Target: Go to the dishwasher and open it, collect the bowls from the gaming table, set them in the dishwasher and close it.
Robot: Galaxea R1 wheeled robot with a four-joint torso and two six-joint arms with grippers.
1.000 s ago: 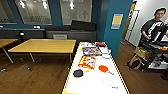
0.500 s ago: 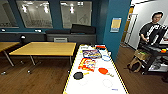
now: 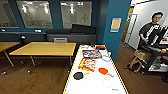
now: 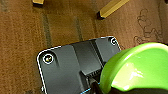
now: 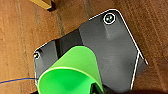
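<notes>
The gaming table (image 3: 96, 87), with a glossy white top and yellow sides, stretches away from me in the head view. On it lie a black paddle (image 3: 78, 75), a red paddle (image 3: 103, 71) and colourful boxes (image 3: 87, 64). A blue-rimmed round dish (image 3: 106, 58) sits near its right edge. In the left wrist view a bright green bowl (image 4: 140, 67) hangs above the floor, and my left gripper (image 4: 120, 89) is shut on it. In the right wrist view a green bowl (image 5: 72, 70) is held the same way by my right gripper (image 5: 101, 90). The dishwasher is out of view.
A wooden table (image 3: 45, 48) stands to the left of the gaming table, with brown wooden floor (image 3: 37, 77) between. A blue wall corner (image 3: 112, 32) rises behind. At the right a person (image 3: 150, 30) stands by a dark cart (image 3: 155, 55). A yellow table leg (image 4: 112, 8) is near my base.
The whole head picture has shifted a little, so the camera moved. The things on the gaming table lie as before. The person stays at the right.
</notes>
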